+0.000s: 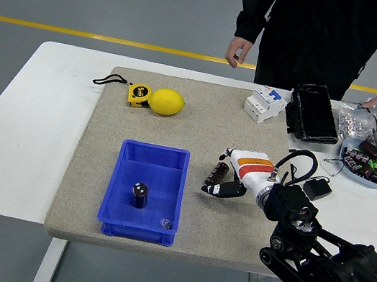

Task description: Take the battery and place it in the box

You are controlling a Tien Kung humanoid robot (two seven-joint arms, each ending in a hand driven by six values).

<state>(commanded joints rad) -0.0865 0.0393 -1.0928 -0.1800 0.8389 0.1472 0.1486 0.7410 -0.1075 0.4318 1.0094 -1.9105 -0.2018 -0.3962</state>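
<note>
Right hand (pixel 228 184) curled around battery (pixel 220 173), right of blue box (pixel 124 173).

- Left of the right hand (pixel 228 184) we see a glossy blue plastic box (pixel 118 202).
- Beneath it, the mat (pixel 141 122) looks rough, matt, felt-like.
- The hand's shell looks smooth white plastic.
</note>
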